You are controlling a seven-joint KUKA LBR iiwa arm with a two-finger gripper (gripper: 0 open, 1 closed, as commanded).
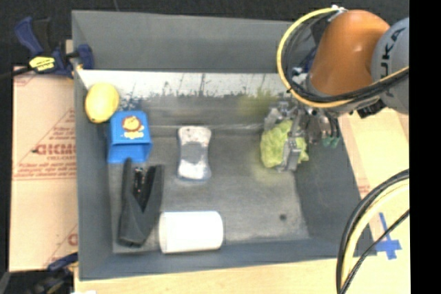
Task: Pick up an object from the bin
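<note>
Green crumpled lump (273, 145), right of bin (179, 45) | gripper (295, 148) seemingly against it | grip unclear

The floor of the bin (186, 45) is bare in the lower right and the middle, so there is room there. The left side is crowded: yellow ball (101, 102), blue box (129, 136), black stapler (140, 203), white roll (191, 230). A white packet (193, 152) lies centre-left. A green lump (274, 145) blocks the right, beside the gripper (295, 155).

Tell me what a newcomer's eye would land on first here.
The arm's orange cover over the right side of the bin grabs the eye first, with the gripper down beside a crumpled light-green thing. Next, at the left: a yellow lemon-like ball in the far corner and a blue box next to it.
</note>
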